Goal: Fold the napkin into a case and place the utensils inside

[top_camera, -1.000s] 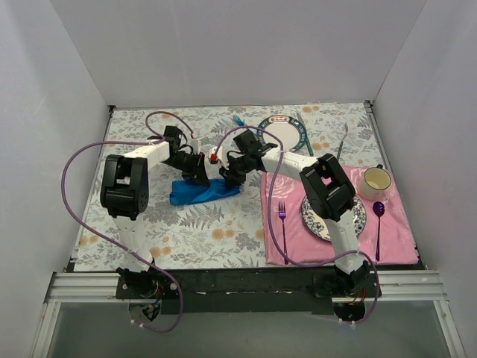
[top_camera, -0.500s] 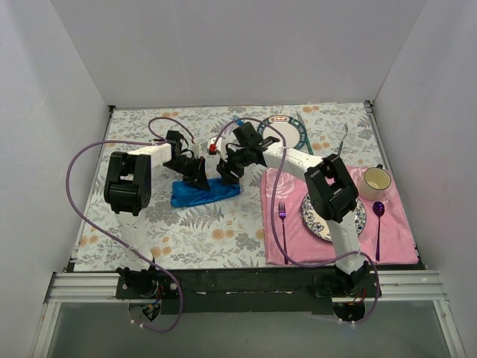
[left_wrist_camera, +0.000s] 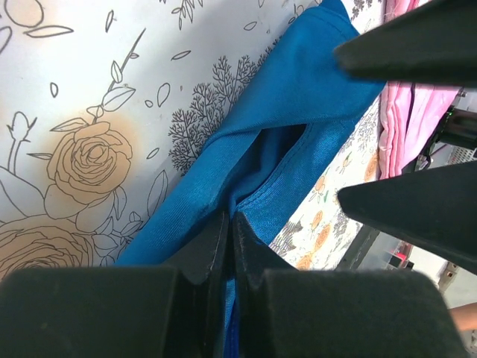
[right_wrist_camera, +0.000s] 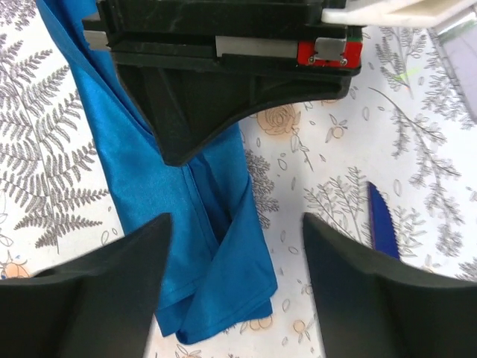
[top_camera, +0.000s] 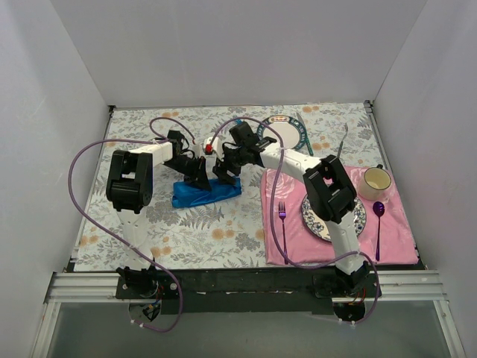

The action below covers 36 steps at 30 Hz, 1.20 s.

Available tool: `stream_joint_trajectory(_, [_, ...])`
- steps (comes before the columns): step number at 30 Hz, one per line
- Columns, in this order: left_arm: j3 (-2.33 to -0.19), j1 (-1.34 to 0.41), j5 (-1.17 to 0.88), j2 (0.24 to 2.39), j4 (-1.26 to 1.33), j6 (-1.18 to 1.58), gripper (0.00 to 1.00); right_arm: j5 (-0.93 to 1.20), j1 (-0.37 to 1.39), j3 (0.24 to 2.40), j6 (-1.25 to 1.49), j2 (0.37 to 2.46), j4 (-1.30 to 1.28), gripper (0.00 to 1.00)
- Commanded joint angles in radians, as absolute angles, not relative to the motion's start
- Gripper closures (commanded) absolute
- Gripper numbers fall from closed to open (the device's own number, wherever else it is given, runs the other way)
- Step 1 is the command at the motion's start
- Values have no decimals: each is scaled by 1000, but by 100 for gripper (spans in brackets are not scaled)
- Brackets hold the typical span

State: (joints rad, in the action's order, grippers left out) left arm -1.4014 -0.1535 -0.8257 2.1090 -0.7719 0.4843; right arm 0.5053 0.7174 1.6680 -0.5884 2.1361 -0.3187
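Both arms crowd the napkin (top_camera: 205,195) mid-table. The left gripper (top_camera: 202,179) and right gripper (top_camera: 222,176) nearly meet above it, with little gap between. From the right wrist, the left gripper body blocks straight ahead. Right fingers (right_wrist_camera: 112,283) are spread wide over the cloth. The table (top_camera: 149,224) is open left and front of the napkin. The right side is taken by placemat (top_camera: 399,240), dinner plate (top_camera: 358,221) and mug (top_camera: 376,180). A teal-rimmed plate (top_camera: 283,133) sits at the back.

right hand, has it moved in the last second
Yes. In the top view the right hand has shifted slightly toward the far left, away from the pink placemat, and now stands open above the blue napkin.
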Motion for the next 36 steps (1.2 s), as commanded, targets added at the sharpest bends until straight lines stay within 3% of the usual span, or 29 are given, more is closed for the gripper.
stream_joint_trajectory(1, [-1419, -155, -787, 2126, -776, 463, 100, 627, 686, 1718, -503, 2171, -278, 31])
stream_joint_trajectory(7, [-1385, -155, -790, 2114, -753, 480, 100, 698, 672, 1718, -348, 2200, -165, 57])
stream_joint_trajectory(12, [-1382, -155, -787, 2112, -749, 482, 100, 742, 666, 1640, -299, 2201, -14, 59])
stream_joint_trajectory(29, [-1368, -155, -796, 2099, -755, 472, 100, 790, 680, 1756, -393, 2349, -37, 59])
stream_joint_trajectory(32, [-1364, -155, -801, 2095, -758, 471, 100, 807, 684, 1738, -411, 2342, -46, 61])
stream_joint_trajectory(36, [-1350, -155, -802, 2082, -764, 465, 100, 824, 692, 1714, -451, 2327, -80, 75])
